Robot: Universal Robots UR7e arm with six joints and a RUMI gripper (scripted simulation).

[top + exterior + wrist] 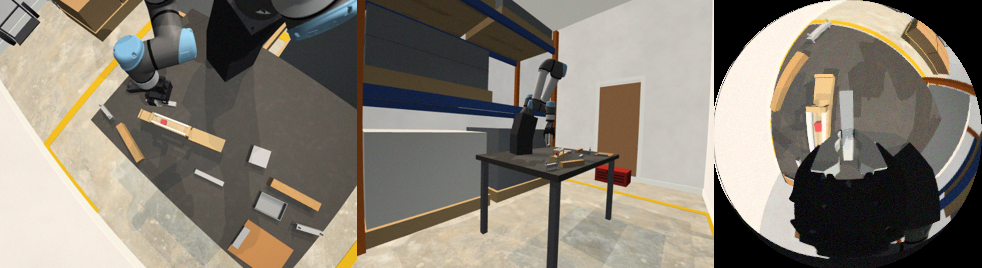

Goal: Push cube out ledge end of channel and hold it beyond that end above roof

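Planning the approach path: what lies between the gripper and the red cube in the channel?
In the top view, the gripper, shut on a grey bar, is separated from the red cube by bare dark tabletop and the channel's near white rail.

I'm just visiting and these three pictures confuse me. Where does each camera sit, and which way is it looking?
Top: high overhead, looking down on the dark table, the arm's blue-capped joints and the gripper.
Exterior: out on the floor, looking level at the table, the whole arm before the shelf rack.
Wrist: on the arm's hand, looking down past its black body and the grey bar it grips.
Shared: top and wrist both show the red cube in the channel.
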